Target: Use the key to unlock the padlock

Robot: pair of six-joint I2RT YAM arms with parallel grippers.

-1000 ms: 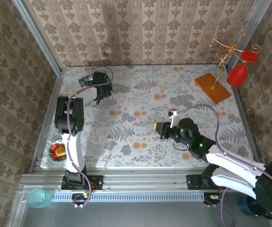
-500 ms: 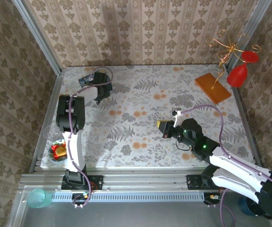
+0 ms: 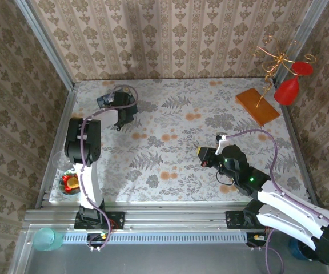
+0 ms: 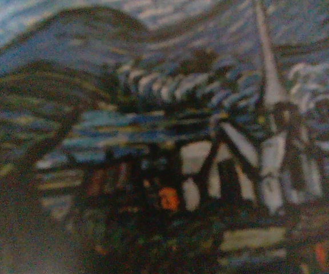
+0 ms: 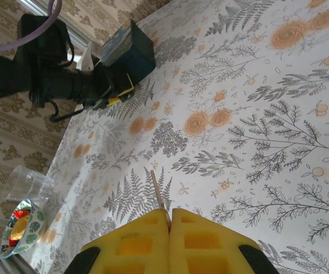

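Yellow right fingers (image 5: 133,245) clench the key (image 5: 159,191), its thin blade pointing straight out toward the starry-painted box (image 5: 129,48) across the counter (image 5: 256,131). I cannot tell whether the left fingers (image 5: 108,81) at the box are gripping it.

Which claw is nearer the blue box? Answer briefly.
Left. The left claw is right at the box at the far left; the right claw, pinching the key, sits well away, right of centre.
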